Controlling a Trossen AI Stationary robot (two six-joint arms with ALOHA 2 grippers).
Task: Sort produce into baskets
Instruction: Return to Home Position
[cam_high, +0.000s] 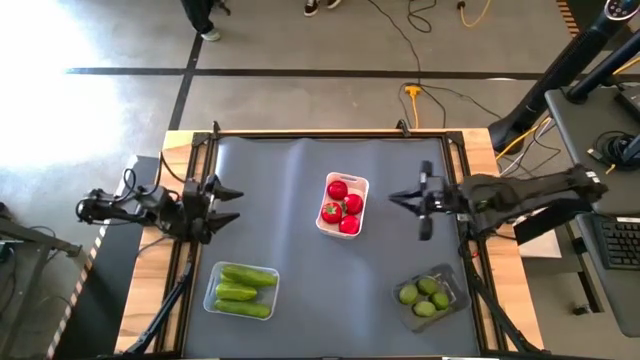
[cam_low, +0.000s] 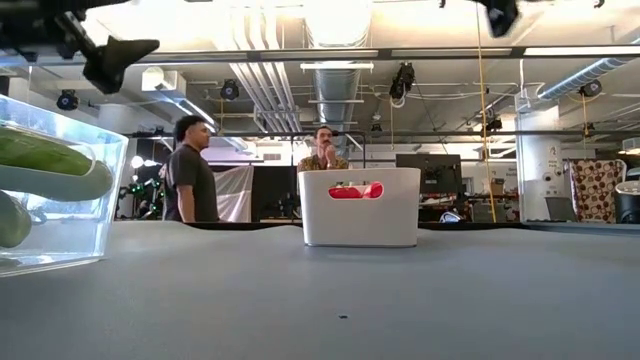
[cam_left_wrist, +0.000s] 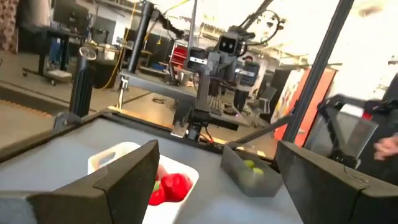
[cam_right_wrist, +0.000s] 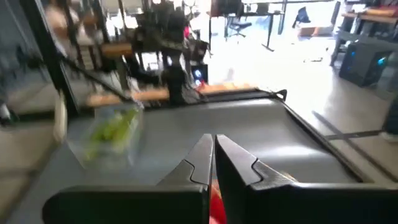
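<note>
The white tray (cam_high: 343, 226) holds several red tomatoes (cam_high: 340, 205) at the table's middle; it also shows in the low view (cam_low: 360, 220). The clear tray (cam_high: 212, 290) at the near left holds three green cucumbers (cam_high: 243, 291). The dark tray (cam_high: 452, 296) at the near right holds several limes (cam_high: 424, 296). My left gripper (cam_high: 232, 205) is open and empty, raised over the table's left side and pointing toward the white tray (cam_left_wrist: 109, 158). My right gripper (cam_high: 397, 197) is shut and empty, raised to the right of the white tray; its wrist view shows the fingers closed together (cam_right_wrist: 213, 155).
Each arm's base and frame stand at a table side. Bare grey mat lies at the far side and between the trays. Two people stand beyond the far edge (cam_low: 190, 170). In the low view the clear tray (cam_low: 40, 185) is close at the left.
</note>
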